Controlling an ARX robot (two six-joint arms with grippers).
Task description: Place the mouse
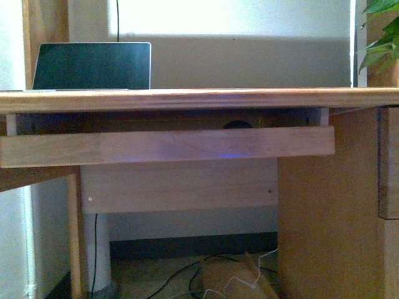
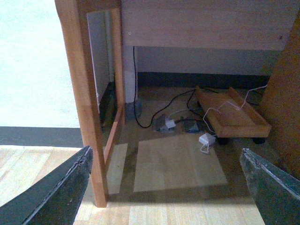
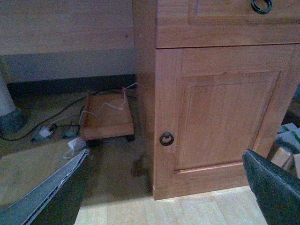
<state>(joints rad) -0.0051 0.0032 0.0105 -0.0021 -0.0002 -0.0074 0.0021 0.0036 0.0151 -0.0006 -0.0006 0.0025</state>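
Note:
In the front view, a dark rounded shape that looks like the mouse point(image 1: 237, 124) peeks over the front board of the pull-out tray point(image 1: 162, 146) under the desk top; most of it is hidden. Neither arm shows in that view. My left gripper point(image 2: 168, 190) is open, low over the wooden floor under the desk, with nothing between its dark fingers point(image 2: 56, 192). My right gripper point(image 3: 164, 197) is also open and empty, in front of the desk's cabinet door point(image 3: 220, 117).
A laptop point(image 1: 93, 65) stands on the desk top and plant leaves point(image 1: 380, 37) hang at the right. Under the desk are a wheeled wooden trolley point(image 2: 232, 117), cables and a white adapter point(image 2: 206, 139). A desk leg point(image 2: 84, 93) stands close to the left gripper.

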